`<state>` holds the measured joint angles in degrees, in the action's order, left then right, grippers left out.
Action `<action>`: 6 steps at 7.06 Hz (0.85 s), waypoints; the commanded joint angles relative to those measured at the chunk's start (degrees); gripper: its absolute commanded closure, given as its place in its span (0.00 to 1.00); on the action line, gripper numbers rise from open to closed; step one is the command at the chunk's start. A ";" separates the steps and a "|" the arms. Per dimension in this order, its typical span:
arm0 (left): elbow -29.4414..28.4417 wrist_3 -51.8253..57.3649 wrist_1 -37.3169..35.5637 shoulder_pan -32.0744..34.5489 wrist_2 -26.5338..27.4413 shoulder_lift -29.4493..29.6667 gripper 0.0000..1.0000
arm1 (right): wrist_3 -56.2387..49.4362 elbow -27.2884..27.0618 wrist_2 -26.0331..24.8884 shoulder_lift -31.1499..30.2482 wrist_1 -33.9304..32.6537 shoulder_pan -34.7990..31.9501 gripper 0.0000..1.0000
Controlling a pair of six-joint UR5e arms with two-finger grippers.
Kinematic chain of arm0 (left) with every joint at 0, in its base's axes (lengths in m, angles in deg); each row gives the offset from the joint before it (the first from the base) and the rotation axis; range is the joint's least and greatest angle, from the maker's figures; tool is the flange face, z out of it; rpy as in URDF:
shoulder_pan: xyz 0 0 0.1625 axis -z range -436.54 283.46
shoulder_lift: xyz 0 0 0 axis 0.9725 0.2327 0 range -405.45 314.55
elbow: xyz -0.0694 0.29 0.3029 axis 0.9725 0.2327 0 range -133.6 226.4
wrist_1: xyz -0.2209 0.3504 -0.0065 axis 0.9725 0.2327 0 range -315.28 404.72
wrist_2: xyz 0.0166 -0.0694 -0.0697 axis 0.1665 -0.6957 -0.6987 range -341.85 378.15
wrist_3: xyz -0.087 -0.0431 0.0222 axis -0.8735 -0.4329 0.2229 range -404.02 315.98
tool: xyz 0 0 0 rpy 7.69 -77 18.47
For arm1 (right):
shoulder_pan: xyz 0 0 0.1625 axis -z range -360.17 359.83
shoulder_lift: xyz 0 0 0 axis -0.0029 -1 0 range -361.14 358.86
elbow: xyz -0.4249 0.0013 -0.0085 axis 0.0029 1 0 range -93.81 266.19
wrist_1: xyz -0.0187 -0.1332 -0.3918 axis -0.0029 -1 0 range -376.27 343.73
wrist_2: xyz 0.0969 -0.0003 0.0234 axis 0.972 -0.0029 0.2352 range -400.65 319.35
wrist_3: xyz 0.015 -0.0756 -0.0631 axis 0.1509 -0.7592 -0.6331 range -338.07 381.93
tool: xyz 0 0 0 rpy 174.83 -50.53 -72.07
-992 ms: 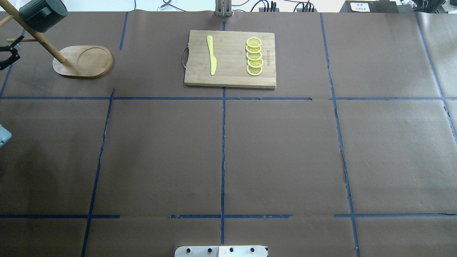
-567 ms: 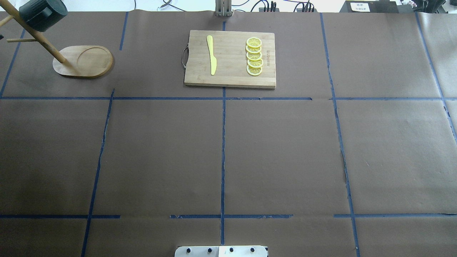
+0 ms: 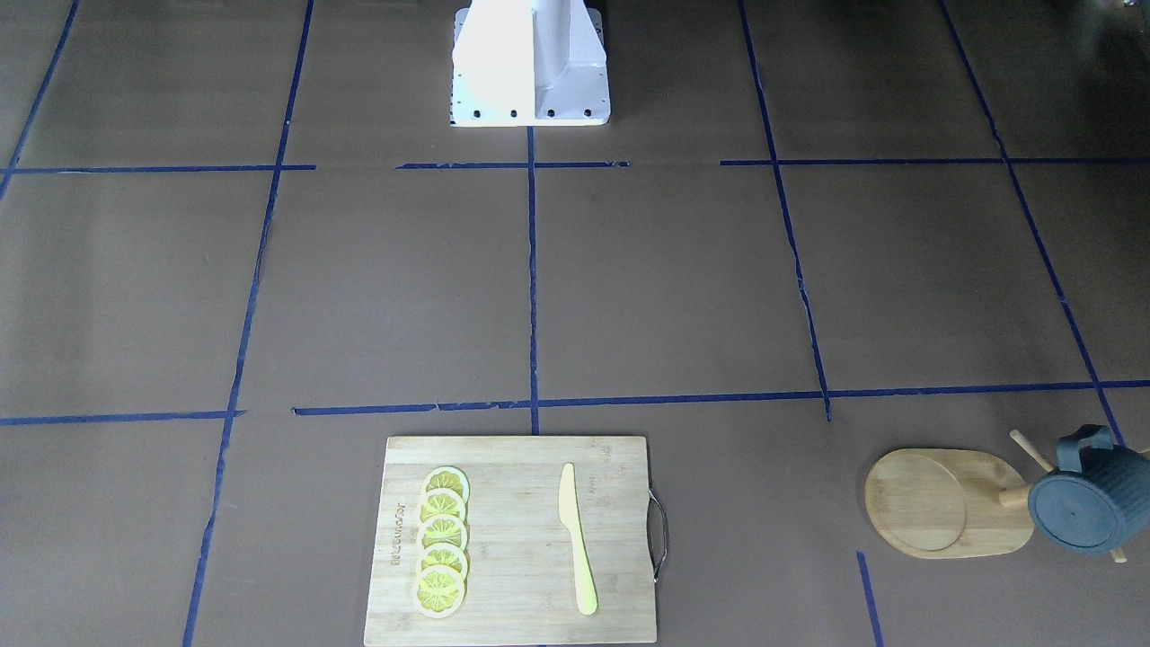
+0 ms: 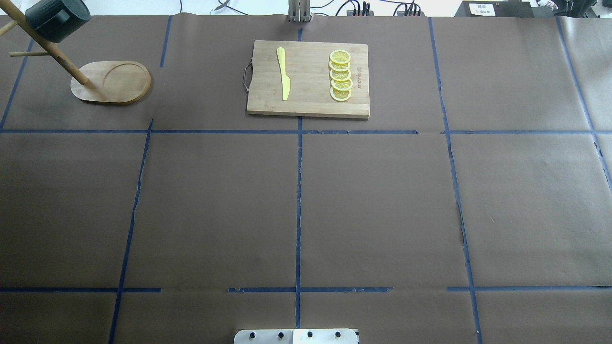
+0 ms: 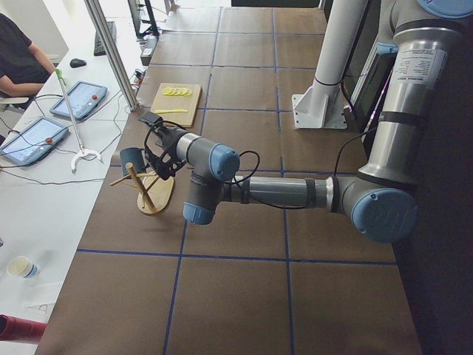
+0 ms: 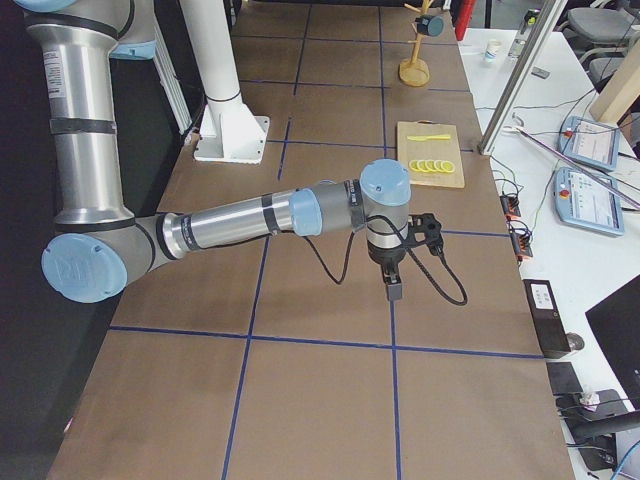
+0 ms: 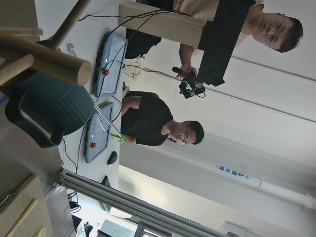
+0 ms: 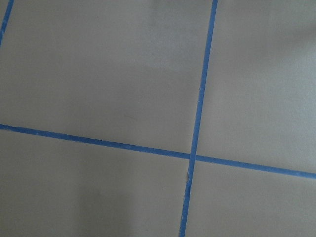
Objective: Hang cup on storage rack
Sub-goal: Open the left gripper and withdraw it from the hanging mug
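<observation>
The brown worktop (image 4: pixel 215 200) has blue lines (image 4: pixel 299 191). The cup (image 4: pixel 57 19) hangs high up on the rack (image 4: pixel 112 83). The left fingers (image 5: pixel 154 155) are near the rack, and the right fingers (image 6: pixel 393 290) are far from it. Spread or pressed together, I cannot tell.

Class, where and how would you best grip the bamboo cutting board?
Probably the metal loop handle on the short edge of the cutting board, on the robot's left side. The board lies flat, so come down from above, pinching across the loop's thin bar.

Cup (image 3: pixel 1083 514) looks matt, ribbed; storage rack (image 3: pixel 934 503) smooth wood.
</observation>
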<state>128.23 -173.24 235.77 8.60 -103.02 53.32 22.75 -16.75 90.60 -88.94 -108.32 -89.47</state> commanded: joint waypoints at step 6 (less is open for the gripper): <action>7.98 88.78 -51.91 5.47 -3.81 -4.54 0.00 | -0.12 1.51 -0.38 -1.24 0.02 0.00 0.00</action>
<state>133.85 -97.43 195.55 13.82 -107.27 49.56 22.61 -15.67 90.27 -90.13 -108.26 -89.46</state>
